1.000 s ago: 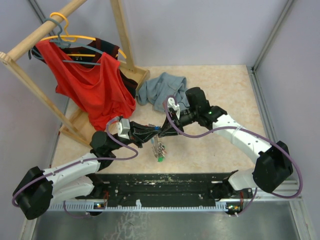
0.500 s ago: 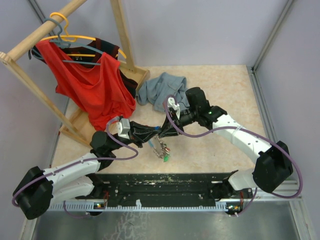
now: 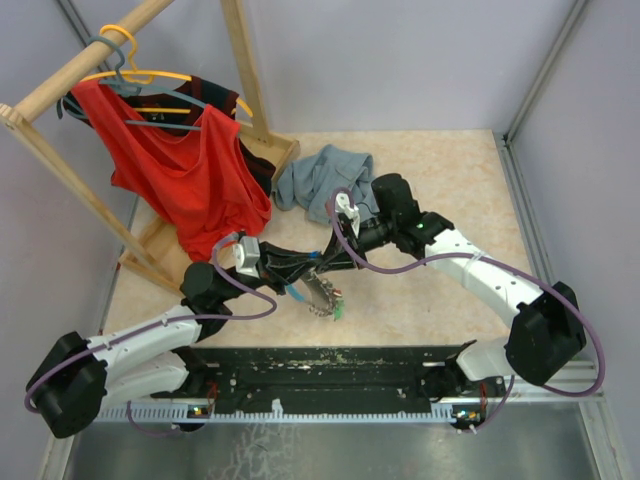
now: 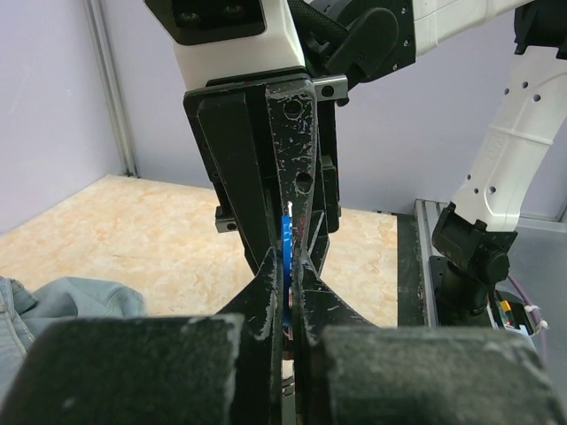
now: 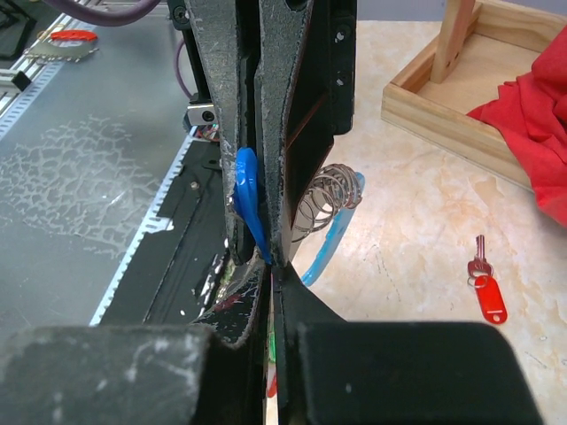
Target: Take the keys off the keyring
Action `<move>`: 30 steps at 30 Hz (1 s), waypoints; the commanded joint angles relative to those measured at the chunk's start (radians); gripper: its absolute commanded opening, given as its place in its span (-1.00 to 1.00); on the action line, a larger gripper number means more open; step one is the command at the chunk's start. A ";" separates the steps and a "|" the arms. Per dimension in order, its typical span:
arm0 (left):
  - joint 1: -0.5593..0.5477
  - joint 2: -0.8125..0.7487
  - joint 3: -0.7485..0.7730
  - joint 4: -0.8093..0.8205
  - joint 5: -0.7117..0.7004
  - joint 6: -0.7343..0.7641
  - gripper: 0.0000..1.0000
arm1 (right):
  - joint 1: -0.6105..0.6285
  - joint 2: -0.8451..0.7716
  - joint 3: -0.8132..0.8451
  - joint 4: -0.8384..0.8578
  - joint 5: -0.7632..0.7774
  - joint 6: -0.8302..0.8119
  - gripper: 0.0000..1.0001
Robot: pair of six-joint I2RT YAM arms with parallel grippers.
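Pinching the blue key (image 5: 246, 199) tip to tip, left pincer (image 4: 289, 283) and right pincer (image 5: 270, 270) are both clenched; the light, slippery keyring (image 3: 324, 295) dangles beneath that key, likely best gripped by its stiff coil.

Beige table (image 3: 440, 180), crumpled grey-blue garment (image 3: 320, 175), wooden rack base (image 5: 434, 119), red-tagged key (image 5: 485, 288) lying flat

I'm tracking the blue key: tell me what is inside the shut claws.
A blue plastic key head is pinched where the left claw and right claw meet; the keyring's metal coil and light-blue loop sit beside them. The fingers cover its blade.
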 commanded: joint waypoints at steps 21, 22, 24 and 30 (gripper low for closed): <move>0.001 -0.116 -0.126 0.080 0.068 -0.028 -1.00 | -0.015 -0.029 0.010 0.039 0.095 0.050 -1.00; 0.000 -0.124 -0.134 0.073 0.069 -0.031 -1.00 | -0.015 -0.028 0.009 0.040 0.099 0.051 -1.00; 0.001 -0.143 -0.150 0.061 0.057 -0.036 -1.00 | -0.015 -0.029 0.009 0.041 0.105 0.054 -1.00; 0.001 -0.170 -0.148 -0.013 0.041 -0.020 -1.00 | -0.015 -0.031 0.007 0.050 0.133 0.070 -1.00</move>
